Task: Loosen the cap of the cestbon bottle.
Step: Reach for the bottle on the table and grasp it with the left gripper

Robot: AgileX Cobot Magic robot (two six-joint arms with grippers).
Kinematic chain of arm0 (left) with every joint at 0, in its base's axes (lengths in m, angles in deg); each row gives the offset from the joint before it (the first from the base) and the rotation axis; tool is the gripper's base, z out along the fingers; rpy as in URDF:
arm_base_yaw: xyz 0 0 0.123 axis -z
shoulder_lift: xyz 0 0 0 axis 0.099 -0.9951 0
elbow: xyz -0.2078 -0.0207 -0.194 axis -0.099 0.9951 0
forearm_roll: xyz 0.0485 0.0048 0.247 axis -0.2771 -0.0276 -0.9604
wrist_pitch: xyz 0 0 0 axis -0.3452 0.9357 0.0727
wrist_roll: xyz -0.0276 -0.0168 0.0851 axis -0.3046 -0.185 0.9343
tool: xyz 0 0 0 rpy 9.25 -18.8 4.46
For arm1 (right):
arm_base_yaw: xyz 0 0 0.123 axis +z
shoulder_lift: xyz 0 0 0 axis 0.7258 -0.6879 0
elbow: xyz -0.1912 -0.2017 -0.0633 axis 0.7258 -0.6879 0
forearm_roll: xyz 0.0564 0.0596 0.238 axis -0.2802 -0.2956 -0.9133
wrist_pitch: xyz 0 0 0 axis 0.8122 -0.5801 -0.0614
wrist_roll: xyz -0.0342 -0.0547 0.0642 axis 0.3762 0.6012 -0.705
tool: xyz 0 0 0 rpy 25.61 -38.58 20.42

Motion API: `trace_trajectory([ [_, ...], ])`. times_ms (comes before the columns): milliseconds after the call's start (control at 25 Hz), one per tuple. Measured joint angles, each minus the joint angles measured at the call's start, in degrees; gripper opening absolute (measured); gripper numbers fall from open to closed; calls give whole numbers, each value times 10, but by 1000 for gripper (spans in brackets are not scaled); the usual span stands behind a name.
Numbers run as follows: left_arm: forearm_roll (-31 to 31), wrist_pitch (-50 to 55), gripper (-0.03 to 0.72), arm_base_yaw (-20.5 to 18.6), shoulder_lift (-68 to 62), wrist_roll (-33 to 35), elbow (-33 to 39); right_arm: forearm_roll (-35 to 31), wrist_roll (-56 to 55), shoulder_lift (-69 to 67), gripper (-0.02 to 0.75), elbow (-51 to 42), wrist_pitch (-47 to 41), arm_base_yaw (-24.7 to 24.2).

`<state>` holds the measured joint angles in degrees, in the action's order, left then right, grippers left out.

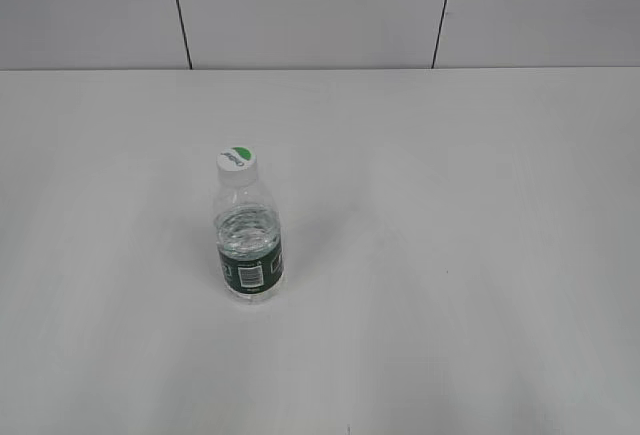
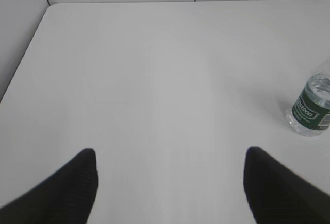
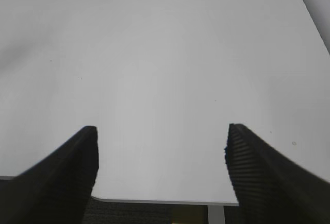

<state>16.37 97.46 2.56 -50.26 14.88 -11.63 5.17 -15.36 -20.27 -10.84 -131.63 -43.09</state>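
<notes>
The cestbon bottle (image 1: pixel 249 250) stands upright on the white table, left of the middle in the exterior view. It is clear plastic with a dark green label band and a white barcode patch. Its white cap (image 1: pixel 237 160) with a green half-circle mark sits on top. The bottle's lower part also shows at the right edge of the left wrist view (image 2: pixel 312 109), far from my jaws. My left gripper (image 2: pixel 169 154) is open and empty over bare table. My right gripper (image 3: pixel 161 134) is open and empty near the table's front edge. Neither gripper shows in the exterior view.
The white table (image 1: pixel 450 205) runs back to a grey panelled wall (image 1: pixel 320 5). Its left edge and back corner show in the left wrist view (image 2: pixel 31 44). Its front edge (image 3: pixel 165 201) shows in the right wrist view, with dark floor below.
</notes>
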Motion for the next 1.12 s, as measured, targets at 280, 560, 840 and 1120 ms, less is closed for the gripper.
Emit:
trace_trajectory([
  [280, 0, 0, 530, 0, 0, 0, 0, 0, 0, 0, 588, 0, 0, 0],
  [560, 0, 0, 530, 0, 0, 0, 0, 0, 0, 0, 588, 0, 0, 0],
  [840, 0, 0, 530, 0, 0, 0, 0, -1, 0, 0, 588, 0, 0, 0],
  [1120, -9, 0, 530, 0, 0, 0, 0, -1, 0, 0, 588, 0, 0, 0],
])
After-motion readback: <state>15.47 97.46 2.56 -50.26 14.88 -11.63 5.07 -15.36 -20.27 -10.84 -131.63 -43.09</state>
